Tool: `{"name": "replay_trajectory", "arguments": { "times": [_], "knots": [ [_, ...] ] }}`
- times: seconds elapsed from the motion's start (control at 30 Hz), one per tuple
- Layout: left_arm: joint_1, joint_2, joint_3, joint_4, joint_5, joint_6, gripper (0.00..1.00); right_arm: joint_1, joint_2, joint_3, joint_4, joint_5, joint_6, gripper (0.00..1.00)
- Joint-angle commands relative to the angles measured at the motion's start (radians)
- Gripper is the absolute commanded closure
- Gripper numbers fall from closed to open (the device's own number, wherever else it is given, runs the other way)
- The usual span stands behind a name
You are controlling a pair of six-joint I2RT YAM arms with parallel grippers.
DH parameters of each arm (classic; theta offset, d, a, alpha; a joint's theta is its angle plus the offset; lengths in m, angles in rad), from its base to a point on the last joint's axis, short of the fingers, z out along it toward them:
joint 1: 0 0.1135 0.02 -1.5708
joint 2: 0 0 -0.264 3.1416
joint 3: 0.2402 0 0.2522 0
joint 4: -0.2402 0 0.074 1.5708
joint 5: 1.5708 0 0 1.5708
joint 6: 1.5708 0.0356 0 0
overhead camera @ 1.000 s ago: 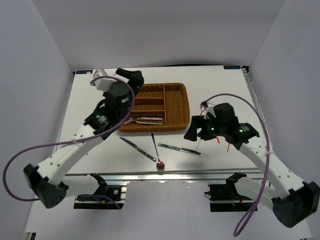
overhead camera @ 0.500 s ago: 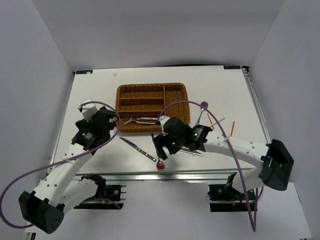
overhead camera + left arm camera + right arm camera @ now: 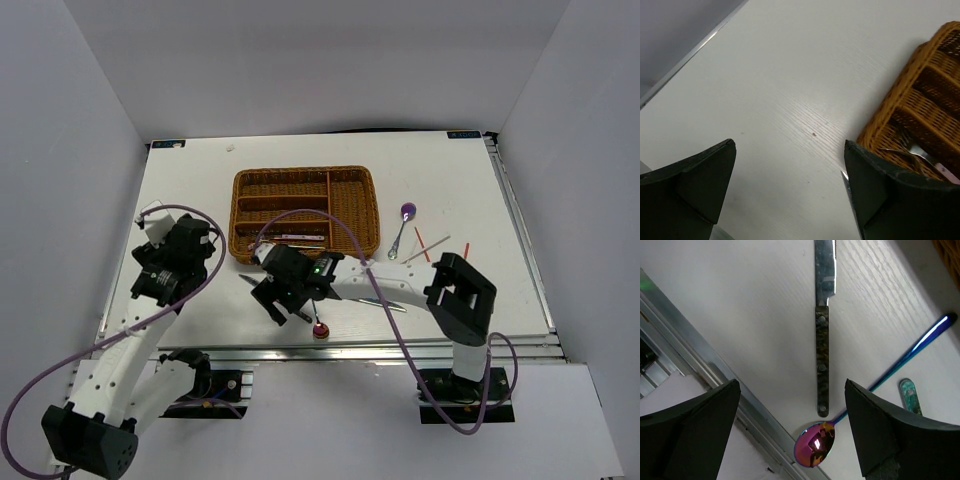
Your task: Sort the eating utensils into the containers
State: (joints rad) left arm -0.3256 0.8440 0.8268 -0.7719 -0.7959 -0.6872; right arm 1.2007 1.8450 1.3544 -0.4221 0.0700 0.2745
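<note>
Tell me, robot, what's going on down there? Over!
Left end effector open, empty, by tray. Right end effector open, over knife. Spoon bowl lies right by knife's handle end, might get in the way.

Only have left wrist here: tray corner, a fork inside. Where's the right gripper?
Observer: Right gripper hovers open over a knife lying on the table in front of the tray, holding nothing.
Operator: Anything else loose near it?
Observer: A spoon lies beside that knife, its bowl toward the table's near edge.
</note>
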Motion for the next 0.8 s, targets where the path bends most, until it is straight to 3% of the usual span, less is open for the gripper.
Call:
{"name": "replay_trajectory", "arguments": {
  "times": [0.0,0.17,0.33,0.5,0.6,0.63,0.77],
  "knots": [
    [0.06,0.027,0.011,0.028,0.04,0.052,0.02,0.011,0.045,0.075,-0.033,0.053,-0.055,0.11],
    [0.178,0.024,-0.012,0.08,0.109,0.087,0.02,0.011,0.143,0.178,-0.109,0.06,-0.119,0.15],
    [0.183,-0.023,-0.017,0.083,0.106,0.084,0.02,0.01,0.197,0.195,-0.116,0.07,-0.165,0.19],
    [0.172,-0.178,-0.046,0.121,0.147,0.104,0.02,-0.01,0.223,0.178,-0.103,0.047,-0.207,0.2],
    [0.134,-0.226,-0.052,0.118,0.121,0.097,0.02,-0.023,0.232,0.155,-0.092,-0.016,-0.212,0.36],
    [0.116,-0.229,-0.051,0.114,0.11,0.092,0.02,-0.023,0.234,0.149,-0.09,-0.018,-0.21,0.48],
    [0.102,-0.235,-0.043,0.094,0.072,0.072,0.02,-0.017,0.247,0.111,-0.064,-0.013,-0.195,0.63]
  ]
}}
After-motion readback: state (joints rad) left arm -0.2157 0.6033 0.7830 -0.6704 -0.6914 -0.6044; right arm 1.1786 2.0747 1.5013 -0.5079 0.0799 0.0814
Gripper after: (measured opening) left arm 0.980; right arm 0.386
